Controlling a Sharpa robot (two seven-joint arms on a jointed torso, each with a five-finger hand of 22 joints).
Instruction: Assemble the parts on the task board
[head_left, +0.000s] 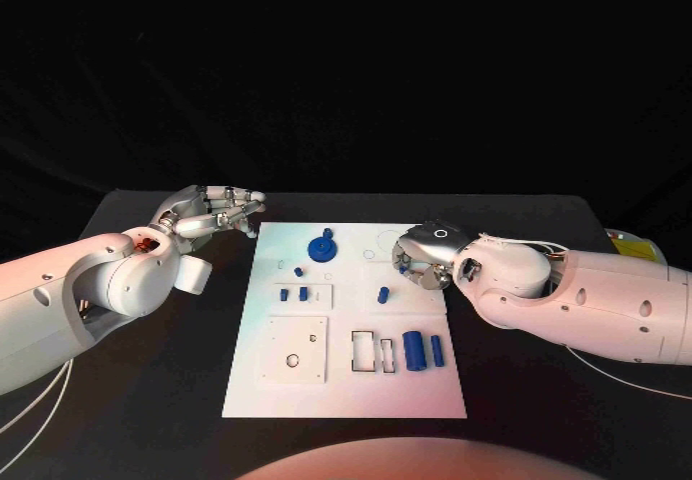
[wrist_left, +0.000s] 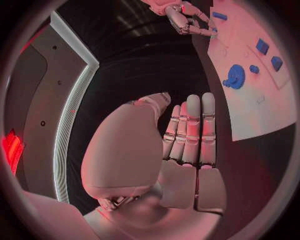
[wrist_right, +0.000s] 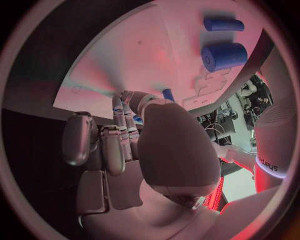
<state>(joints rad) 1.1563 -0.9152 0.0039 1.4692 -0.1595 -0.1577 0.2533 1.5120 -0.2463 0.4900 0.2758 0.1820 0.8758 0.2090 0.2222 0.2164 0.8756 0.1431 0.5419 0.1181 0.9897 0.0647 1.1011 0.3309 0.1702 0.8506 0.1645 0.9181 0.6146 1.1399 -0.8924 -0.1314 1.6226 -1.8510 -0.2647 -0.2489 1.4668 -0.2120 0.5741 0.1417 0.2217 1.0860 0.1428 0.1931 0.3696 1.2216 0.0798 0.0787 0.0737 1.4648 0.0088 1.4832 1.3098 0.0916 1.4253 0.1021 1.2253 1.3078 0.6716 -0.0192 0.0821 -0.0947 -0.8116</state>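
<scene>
Hovering left hand (head_left: 216, 210) off task board (head_left: 346, 395) far-left corner, fingers straight, lying together, holding nothing. Reaching right hand (head_left: 418, 255) over board's right side, fingertips (wrist_right: 119, 102) down near small blue part (wrist_right: 167, 93); grip, can't tell. Blue cylinders (head_left: 421, 350) lying on board near right edge.

1. The board (head_left: 346, 395) has bare room along its near edge.
2. Blue parts: a gear (head_left: 322, 246) far back, two cylinders (head_left: 423, 350) near the right side.
3. The right hand (head_left: 418, 262) sits over the board's right edge.
4. The left hand (head_left: 216, 212) stays off the board, above the table (head_left: 159, 400).
</scene>
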